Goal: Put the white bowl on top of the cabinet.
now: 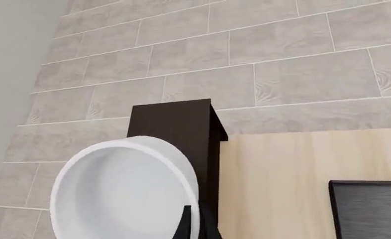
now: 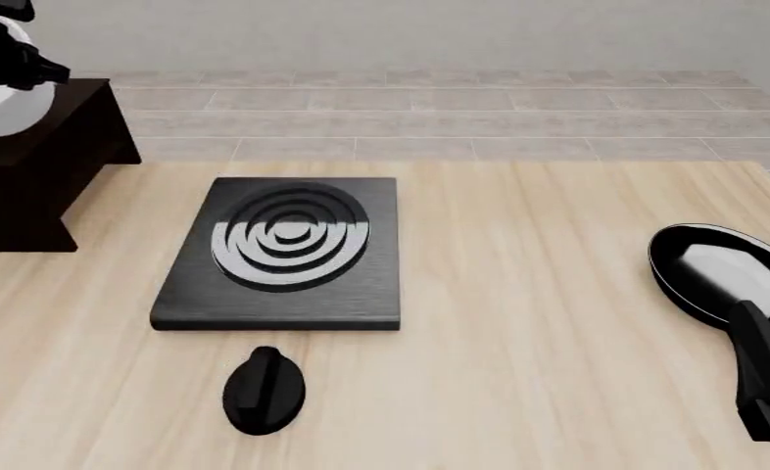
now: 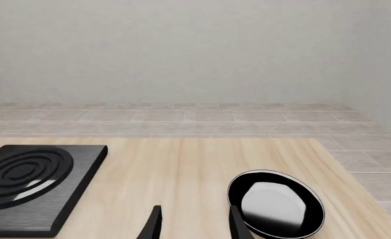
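The left end effector [image 2: 13,59] pinches the white bowl [image 2: 4,106] by its rim and holds it in the air over the cabinet [image 2: 32,181] at the counter's [image 2: 529,323] far left; the left wrist view shows one dark finger [image 1: 184,224] inside the wall, with the bowl tipped on its side, mouth toward the camera. I cannot tell whether the bowl touches the cabinet top. The main risk, as I judge it, is letting go while it is tilted: it could roll off the narrow top onto the floor. A rim-only pinch on glossy ware may also slip. The right end effector [image 3: 192,224] hangs spread and idle just beside the frying pan [image 2: 725,274], well apart from the stove plate [image 2: 280,255] and the knob [image 2: 264,390].
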Available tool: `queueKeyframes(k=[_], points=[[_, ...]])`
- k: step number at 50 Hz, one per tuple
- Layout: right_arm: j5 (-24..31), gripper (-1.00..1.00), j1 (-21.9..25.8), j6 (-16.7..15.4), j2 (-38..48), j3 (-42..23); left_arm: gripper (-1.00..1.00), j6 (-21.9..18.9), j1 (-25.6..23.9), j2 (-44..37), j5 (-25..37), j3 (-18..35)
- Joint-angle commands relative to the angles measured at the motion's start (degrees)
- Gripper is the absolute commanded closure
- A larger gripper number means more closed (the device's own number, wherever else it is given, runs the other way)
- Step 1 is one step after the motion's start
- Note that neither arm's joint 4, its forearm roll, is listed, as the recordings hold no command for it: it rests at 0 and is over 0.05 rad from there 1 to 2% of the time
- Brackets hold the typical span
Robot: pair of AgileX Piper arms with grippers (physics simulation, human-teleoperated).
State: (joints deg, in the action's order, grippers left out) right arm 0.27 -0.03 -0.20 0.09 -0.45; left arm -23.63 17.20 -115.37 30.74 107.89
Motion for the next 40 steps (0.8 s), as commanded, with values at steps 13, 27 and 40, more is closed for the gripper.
queueKeyframes(k=[13, 27, 40], points=[[0.0, -1.0, -0.01, -0.01, 0.0, 0.0, -1.0, 0.26, 0.75, -0.64, 1.77, 0.12], [0.0, -1.0, 0.0, -0.01, 0.0, 0.0, -1.0, -0.1, -1.19, 1.33, 3.49, 2.15], [0.0, -1.0, -0.01, 0.01, 0.0, 0.0, -1.0, 0.42, -3.65, 4.63, 3.16, 1.47]])
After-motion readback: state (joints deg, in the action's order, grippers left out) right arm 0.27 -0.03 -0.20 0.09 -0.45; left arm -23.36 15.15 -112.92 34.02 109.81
